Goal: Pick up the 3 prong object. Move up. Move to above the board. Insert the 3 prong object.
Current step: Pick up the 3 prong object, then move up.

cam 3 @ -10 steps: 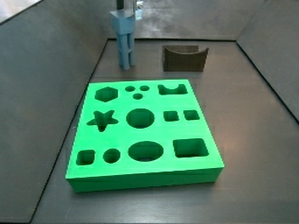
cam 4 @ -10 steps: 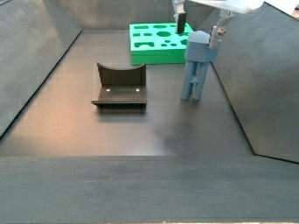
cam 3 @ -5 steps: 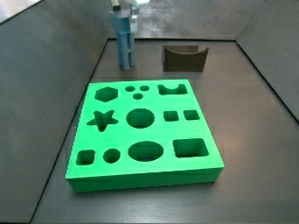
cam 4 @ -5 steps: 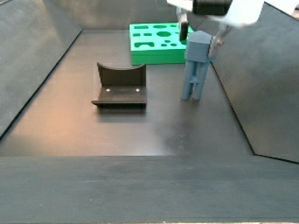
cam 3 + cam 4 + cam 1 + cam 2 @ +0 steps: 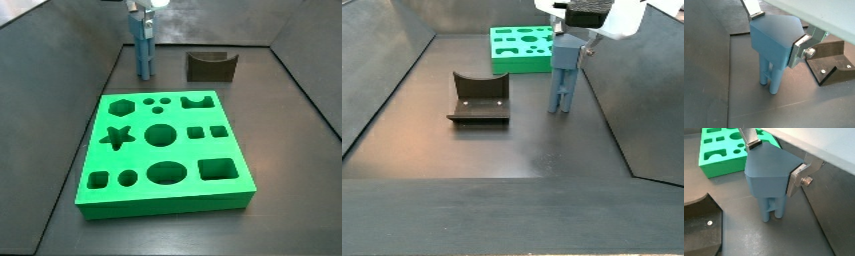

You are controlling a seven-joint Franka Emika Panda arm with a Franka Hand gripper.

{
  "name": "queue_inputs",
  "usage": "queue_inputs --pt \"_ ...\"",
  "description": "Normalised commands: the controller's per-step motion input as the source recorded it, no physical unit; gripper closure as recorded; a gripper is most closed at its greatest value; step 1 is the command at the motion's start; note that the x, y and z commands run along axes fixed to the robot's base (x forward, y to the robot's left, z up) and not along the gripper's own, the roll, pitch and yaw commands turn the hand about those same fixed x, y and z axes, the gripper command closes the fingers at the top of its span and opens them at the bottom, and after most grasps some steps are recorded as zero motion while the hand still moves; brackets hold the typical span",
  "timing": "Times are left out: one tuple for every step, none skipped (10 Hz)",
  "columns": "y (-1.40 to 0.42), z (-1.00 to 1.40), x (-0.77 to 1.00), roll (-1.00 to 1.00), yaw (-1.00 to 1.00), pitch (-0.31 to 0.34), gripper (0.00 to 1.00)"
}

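The hand (image 5: 774, 164) is gripping the smooth blocky head of the blue-grey 3 prong object (image 5: 767, 175) between flat silver plates, its thin prongs touching the dark desk (image 5: 502, 150), apart from the matte green board (image 5: 521, 49).

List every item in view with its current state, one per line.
3 prong object: upright, prongs down on the floor, head between the gripper's fingers.
gripper: down at the object's head, finger plates against its two sides.
board: flat on the floor, all holes empty.
dark brown block: on the floor, apart from the board and the object, untouched.
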Motion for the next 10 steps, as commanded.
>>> queue_inputs --pt "0.00 0.00 0.00 0.00 0.00 0.000 1.00" --pt "0.00 0.00 0.00 0.00 0.00 0.000 1.00" --pt "0.00 0.00 0.00 0.00 0.00 0.000 1.00" --pt "0.00 0.00 0.00 0.00 0.00 0.000 1.00" --pt "0.00 0.00 0.00 0.00 0.00 0.000 1.00" --pt "0.00 0.00 0.00 0.00 0.00 0.000 1.00" --pt "0.00 0.00 0.00 0.00 0.00 0.000 1.00" --pt "0.00 0.00 0.00 0.00 0.00 0.000 1.00" --pt "0.00 0.83 0.00 0.00 0.00 0.000 1.00" --pt "-0.02 0.81 0.02 0.00 -0.01 -0.004 1.00"
